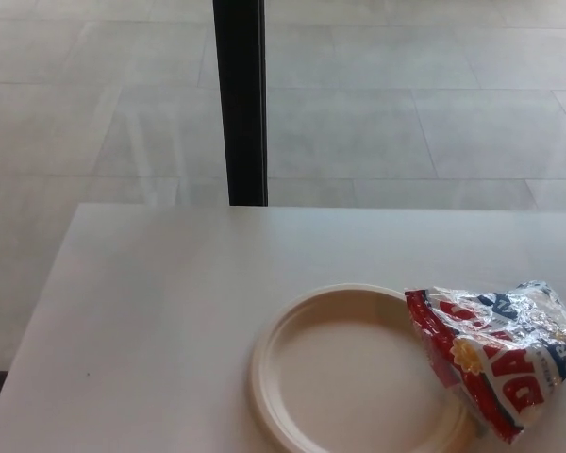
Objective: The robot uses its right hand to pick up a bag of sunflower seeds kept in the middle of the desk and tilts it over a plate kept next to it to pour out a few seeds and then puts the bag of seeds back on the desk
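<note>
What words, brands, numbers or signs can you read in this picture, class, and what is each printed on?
"DA": large red letters on the white part of the seed bag; the word runs on past the crumpled foil, so the rest cannot be read.
Small print on the bag's blue part: too blurred to read.
Plate and desk: no text.

robot body: none in frame | left hand: unseen | right hand: unseen
</note>
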You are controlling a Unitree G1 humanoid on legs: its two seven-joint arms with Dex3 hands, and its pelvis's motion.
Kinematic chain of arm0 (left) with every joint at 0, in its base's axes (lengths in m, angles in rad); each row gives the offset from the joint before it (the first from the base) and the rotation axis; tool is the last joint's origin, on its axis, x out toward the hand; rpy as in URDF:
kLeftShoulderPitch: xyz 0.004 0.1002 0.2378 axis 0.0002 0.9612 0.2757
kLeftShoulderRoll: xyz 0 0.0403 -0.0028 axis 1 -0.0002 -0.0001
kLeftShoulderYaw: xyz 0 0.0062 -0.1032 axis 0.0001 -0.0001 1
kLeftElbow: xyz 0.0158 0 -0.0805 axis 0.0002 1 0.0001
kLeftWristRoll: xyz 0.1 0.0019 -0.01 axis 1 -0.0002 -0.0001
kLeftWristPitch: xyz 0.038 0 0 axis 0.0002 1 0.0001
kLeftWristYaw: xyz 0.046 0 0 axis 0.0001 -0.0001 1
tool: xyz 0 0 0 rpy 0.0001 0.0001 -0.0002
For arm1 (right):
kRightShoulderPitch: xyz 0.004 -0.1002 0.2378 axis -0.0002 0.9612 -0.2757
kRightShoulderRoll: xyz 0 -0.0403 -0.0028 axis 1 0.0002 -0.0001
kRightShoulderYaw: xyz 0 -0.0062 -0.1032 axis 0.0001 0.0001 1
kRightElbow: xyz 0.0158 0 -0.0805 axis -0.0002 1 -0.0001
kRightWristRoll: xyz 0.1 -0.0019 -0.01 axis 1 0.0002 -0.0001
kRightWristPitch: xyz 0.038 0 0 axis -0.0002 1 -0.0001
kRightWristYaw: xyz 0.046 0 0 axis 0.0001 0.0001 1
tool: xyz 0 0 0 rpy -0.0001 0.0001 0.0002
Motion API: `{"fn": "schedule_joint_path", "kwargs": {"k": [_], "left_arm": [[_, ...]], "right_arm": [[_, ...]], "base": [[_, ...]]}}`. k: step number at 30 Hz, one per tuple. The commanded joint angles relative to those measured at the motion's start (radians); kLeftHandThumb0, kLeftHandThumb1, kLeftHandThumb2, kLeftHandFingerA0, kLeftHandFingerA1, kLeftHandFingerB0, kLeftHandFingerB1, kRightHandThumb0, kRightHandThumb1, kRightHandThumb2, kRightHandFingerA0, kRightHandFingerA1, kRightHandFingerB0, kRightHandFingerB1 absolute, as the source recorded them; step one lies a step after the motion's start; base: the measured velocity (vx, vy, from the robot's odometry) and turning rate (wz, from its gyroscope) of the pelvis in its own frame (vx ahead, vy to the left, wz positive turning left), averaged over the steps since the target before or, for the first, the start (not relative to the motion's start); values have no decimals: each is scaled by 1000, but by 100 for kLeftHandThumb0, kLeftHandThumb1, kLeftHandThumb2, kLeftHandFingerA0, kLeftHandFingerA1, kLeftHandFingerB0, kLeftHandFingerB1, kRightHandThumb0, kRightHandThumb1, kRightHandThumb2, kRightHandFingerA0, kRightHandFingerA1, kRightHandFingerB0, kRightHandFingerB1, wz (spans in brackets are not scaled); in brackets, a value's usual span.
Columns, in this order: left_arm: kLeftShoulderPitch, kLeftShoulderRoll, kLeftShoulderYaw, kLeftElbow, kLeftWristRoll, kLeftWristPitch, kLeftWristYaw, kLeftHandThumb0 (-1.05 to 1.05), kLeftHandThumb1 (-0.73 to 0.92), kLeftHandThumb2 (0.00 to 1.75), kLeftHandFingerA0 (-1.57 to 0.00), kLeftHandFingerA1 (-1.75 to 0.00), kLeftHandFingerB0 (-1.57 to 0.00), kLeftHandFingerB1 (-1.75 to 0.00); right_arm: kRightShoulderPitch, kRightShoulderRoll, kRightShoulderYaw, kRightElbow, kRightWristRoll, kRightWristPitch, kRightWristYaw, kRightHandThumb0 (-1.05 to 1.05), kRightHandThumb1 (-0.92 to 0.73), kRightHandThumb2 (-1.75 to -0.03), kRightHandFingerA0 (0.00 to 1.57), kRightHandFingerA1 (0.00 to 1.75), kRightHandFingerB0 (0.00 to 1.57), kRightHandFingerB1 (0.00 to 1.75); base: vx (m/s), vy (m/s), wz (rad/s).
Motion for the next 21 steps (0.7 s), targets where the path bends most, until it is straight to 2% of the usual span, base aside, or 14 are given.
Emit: {"fn": "schedule_joint_path", "kwargs": {"k": [1,2,3,4,7,8,10,14,15,17,18,19,20,21], "left_arm": [[-5,27,1,19,1,14,32,-36,58,80,-30,-72,-17,-56],[-10,29,1,32,0,9,27,-33,55,87,-25,-68,-12,-55],[-12,31,0,34,0,12,25,-33,55,87,-25,-68,-12,-55],[-13,31,0,36,-2,11,22,-37,46,101,-24,-65,-15,-58],[-19,34,-11,50,10,-3,22,-40,46,101,-25,-65,-16,-58],[-15,30,-5,32,0,8,25,-38,47,101,-27,-66,-16,-59],[-11,32,-7,24,1,16,26,-38,48,101,-29,-67,-16,-58],[-6,36,-13,34,8,6,18,-40,46,100,-30,-67,-16,-58],[-4,36,-16,37,14,-5,27,-40,44,100,-31,-68,-17,-59],[-4,34,-12,40,8,-8,27,-40,45,99,-31,-67,-17,-58],[-2,29,-6,41,-1,-8,23,-39,46,100,-30,-67,-17,-58],[6,23,2,31,-13,-5,14,-33,54,89,-31,-71,-13,-56],[9,23,4,27,-17,-7,5,-39,48,101,-30,-67,-17,-59],[6,27,-5,35,-3,-7,16,-39,47,101,-31,-67,-18,-59]], "right_arm": [[-43,-44,75,38,-161,-64,-9,-68,-37,-67,0,0,3,2],[-48,-40,81,41,-161,-71,-8,-58,-41,-68,0,0,2,11],[-49,-38,84,41,-160,-74,-4,-58,-41,-68,0,0,2,11],[-51,-38,89,42,-164,-77,-5,-56,-43,-70,0,0,0,13],[-70,-43,136,37,-230,-92,-22,-65,-34,-69,0,7,0,10],[-71,-46,152,40,-248,-99,-24,-54,-44,-69,0,0,0,17],[-76,-49,187,50,-287,-115,-28,-55,-42,-69,0,0,2,16],[-61,-56,245,29,-352,-118,-30,-42,-39,-64,0,0,0,22],[-59,-58,264,32,-379,-125,-47,-38,-45,-54,0,0,0,29],[-59,-61,278,35,-394,-125,-53,-36,-45,-54,0,0,2,29],[-55,-66,292,35,-412,-122,-55,-35,-46,-54,0,0,3,28],[-53,-71,298,35,-419,-123,-56,-30,-42,-60,0,0,5,28],[-53,-76,301,35,-422,-125,-56,-29,-42,-60,0,0,6,28],[-54,-83,302,35,-422,-125,-50,-32,-40,-70,0,4,6,30]], "base": [[0,0,0],[0,0,0],[0,0,0],[0,0,0],[0,0,0],[0,0,0],[0,0,0],[0,0,0],[0,0,0],[0,0,0],[0,0,0],[0,0,0],[0,0,0],[0,0,0]]}}
